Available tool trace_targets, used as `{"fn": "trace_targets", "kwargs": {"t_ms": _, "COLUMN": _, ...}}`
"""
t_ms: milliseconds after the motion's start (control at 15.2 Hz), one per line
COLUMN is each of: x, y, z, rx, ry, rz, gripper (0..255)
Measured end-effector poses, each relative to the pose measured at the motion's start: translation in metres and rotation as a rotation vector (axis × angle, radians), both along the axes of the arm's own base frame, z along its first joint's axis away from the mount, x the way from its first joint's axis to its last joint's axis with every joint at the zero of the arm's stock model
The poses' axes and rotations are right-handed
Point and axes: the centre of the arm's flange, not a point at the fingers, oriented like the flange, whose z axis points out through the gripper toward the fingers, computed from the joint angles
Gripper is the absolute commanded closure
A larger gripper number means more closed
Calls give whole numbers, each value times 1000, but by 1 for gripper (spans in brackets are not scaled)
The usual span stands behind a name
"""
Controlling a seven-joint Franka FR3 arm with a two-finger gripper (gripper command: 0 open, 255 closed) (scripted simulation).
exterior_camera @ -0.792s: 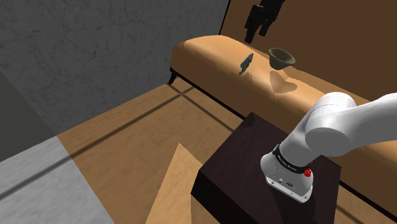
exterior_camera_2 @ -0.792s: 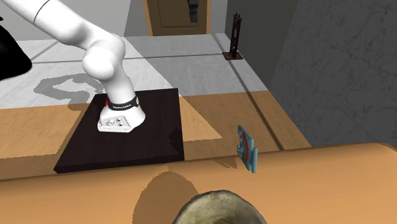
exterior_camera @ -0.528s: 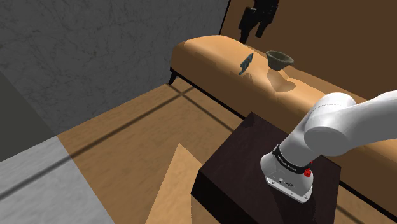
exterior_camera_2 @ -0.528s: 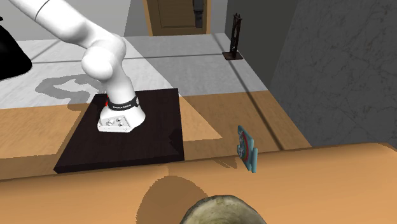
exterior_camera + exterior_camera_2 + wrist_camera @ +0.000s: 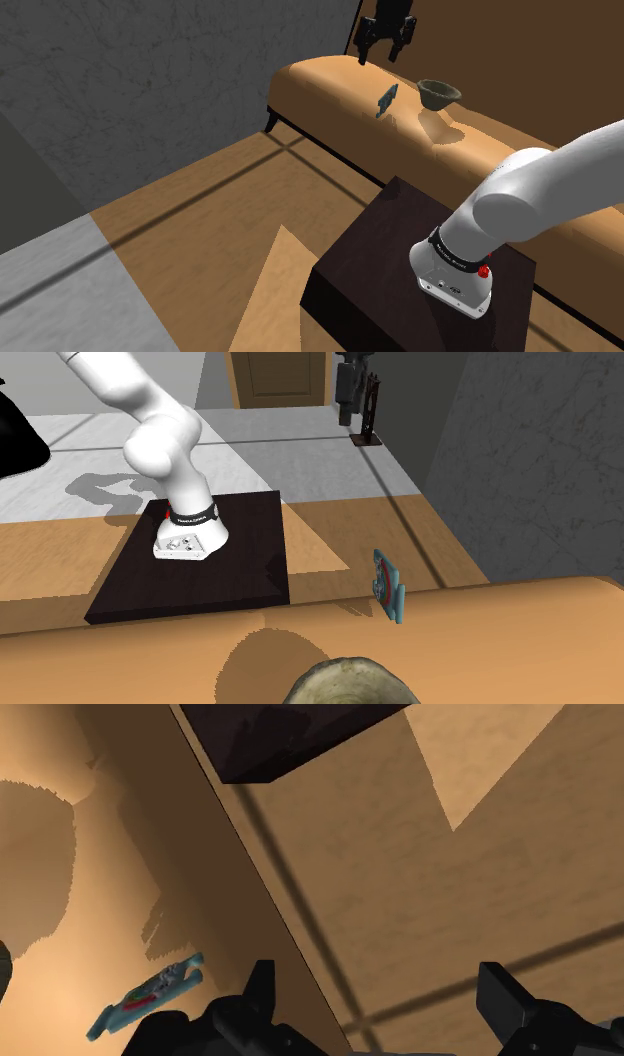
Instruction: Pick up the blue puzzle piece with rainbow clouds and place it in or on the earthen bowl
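A flat puzzle piece (image 5: 150, 996) was drawn in teal-blue, and its face was marked with white, red and green patches. A rounded earthen bowl (image 5: 440, 93) was rendered in dark olive-brown, with a paler, mottled rim in the second exterior view. The long padded counter (image 5: 330, 95) was coloured tan-orange. The all-black pincer (image 5: 380, 52) was set against a plain brown wall (image 5: 520, 60). The robot arm (image 5: 545, 185) was shown white, its box stand (image 5: 390, 240) near-black brown, the floor (image 5: 200, 210) light and wood-grained, and the side wall (image 5: 150, 60) grey and veined.

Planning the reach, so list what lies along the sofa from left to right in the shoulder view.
sofa leg → blue puzzle piece → dark bowl
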Motion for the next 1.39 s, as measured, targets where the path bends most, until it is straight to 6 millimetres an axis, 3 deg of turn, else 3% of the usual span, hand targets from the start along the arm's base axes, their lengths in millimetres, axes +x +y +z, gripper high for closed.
{"fn": "trace_targets", "kwargs": {"t_ms": 396, "x": 38, "y": -64, "z": -36, "rx": 2, "ry": -2, "rz": -250, "gripper": 0}}
{"fn": "trace_targets", "kwargs": {"t_ms": 726, "x": 56, "y": -121, "z": -64, "rx": 4, "ry": -3, "rz": -459, "gripper": 0}}
{"fn": "trace_targets", "kwargs": {"t_ms": 1254, "x": 61, "y": -216, "z": -112, "rx": 6, "ry": -6, "rz": -792, "gripper": 0}}
{"fn": "trace_targets", "kwargs": {"t_ms": 1386, "x": 52, "y": -242, "z": -120, "rx": 7, "ry": -6, "rz": -875, "gripper": 0}}
